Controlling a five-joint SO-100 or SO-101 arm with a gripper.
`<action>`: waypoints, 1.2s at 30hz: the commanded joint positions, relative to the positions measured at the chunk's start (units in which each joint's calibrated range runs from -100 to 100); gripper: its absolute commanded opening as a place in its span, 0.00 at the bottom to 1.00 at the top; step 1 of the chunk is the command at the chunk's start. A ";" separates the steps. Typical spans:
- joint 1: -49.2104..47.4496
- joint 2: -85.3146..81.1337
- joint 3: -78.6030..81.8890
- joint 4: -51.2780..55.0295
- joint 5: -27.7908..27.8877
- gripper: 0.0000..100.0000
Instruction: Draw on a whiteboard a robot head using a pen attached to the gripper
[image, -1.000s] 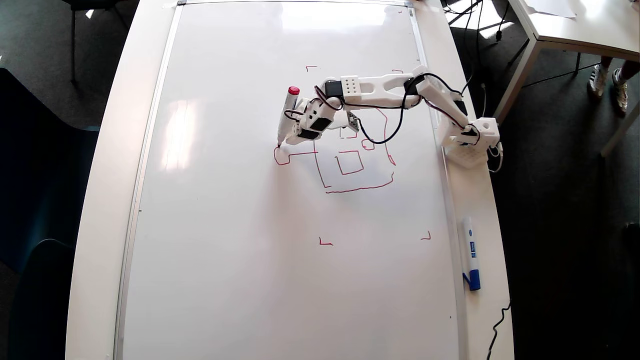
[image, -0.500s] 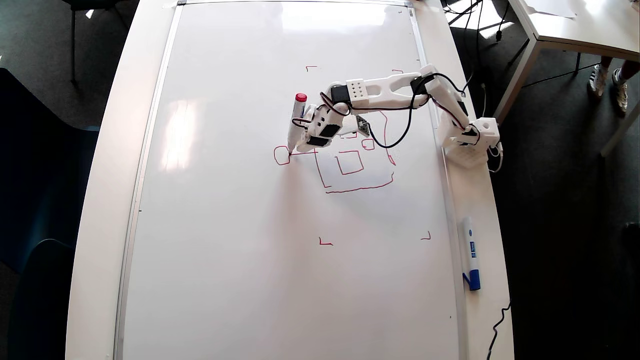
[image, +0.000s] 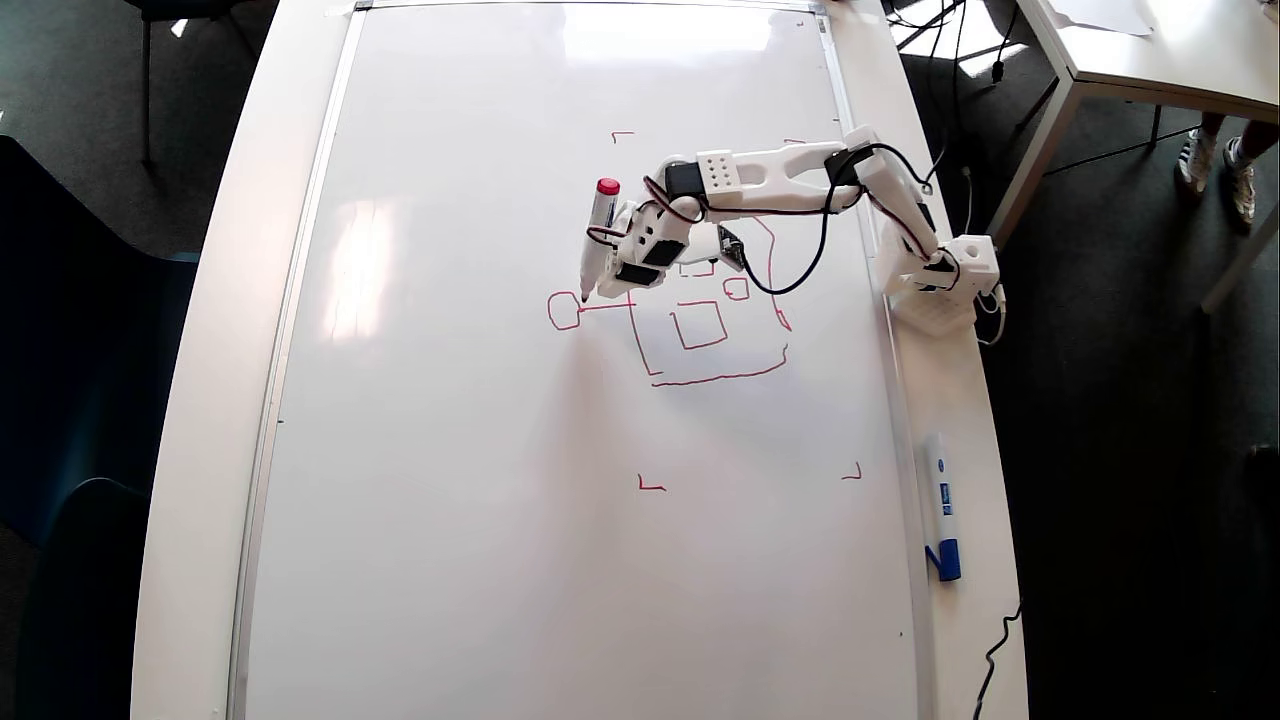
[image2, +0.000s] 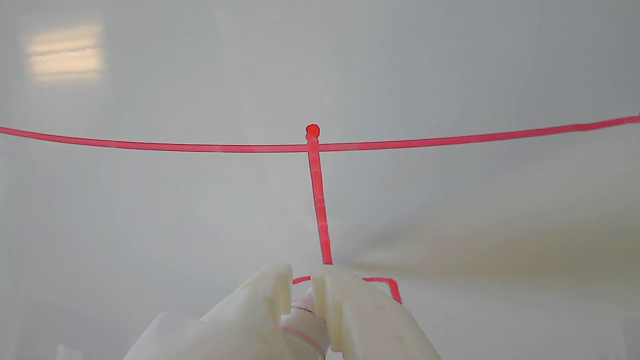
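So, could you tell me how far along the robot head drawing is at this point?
Mostly done: the robot head shows its outline, inner squares, and a stalk ending in a closed loop on the whiteboard. In hand: the gripper holds the pen, its tip at the loop's right edge. Left: the outline's lower right corner looks gapped; the upper part is hidden by the arm.

Glossy whiteboard (image: 480, 450), matt plastic fingers (image2: 345, 310)
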 joint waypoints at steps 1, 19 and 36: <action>1.63 -8.91 -1.35 -0.28 -4.96 0.01; 6.72 -56.54 16.26 -0.11 -44.05 0.01; 7.16 -114.99 82.17 -59.80 -44.05 0.01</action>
